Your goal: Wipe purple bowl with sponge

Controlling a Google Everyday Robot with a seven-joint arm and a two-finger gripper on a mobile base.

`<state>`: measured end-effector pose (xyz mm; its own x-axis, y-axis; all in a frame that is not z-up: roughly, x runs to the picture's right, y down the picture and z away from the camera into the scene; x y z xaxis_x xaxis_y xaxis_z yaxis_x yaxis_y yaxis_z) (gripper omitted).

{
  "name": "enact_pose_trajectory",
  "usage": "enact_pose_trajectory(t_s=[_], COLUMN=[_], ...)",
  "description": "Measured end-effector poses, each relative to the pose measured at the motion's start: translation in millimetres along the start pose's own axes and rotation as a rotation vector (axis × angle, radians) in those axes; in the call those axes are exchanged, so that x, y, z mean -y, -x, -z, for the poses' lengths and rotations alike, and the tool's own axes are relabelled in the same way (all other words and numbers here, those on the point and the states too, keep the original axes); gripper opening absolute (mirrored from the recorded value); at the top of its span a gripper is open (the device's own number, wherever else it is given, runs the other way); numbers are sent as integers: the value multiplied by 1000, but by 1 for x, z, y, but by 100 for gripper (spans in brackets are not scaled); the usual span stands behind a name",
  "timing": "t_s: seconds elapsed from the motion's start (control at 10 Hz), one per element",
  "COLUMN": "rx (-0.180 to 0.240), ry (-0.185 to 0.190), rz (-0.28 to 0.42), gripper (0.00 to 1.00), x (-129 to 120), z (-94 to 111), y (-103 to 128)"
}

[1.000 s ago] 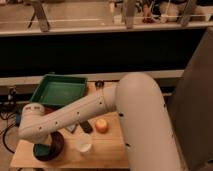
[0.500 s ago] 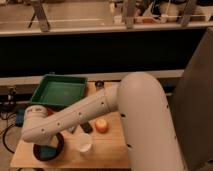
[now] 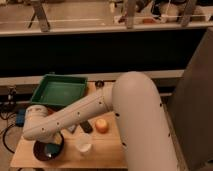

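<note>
My gripper (image 3: pixel 49 143) reaches down into the purple bowl (image 3: pixel 38 150). I cannot tell what it holds; the sponge is hidden. I judge wiping underway, not finished.

Dim warm light; gripper (image 3: pixel 50 146) shadowed above purple bowl (image 3: pixel 39 152).

Arm (image 3: pixel 75 117) was shifted slightly right and down; end effector (image 3: pixel 51 145) is now held over the purple bowl (image 3: pixel 41 153).
</note>
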<state>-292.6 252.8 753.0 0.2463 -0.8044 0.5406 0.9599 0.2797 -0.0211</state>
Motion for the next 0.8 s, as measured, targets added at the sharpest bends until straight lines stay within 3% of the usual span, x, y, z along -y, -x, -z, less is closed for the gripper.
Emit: enact_pose_trajectory(t_s=[0.4,0.8], rx=[-26,20], ry=[-47,-98], rz=[-20,-4], gripper=[0,0], x=[27,41], z=[6,9], y=[-12,-3])
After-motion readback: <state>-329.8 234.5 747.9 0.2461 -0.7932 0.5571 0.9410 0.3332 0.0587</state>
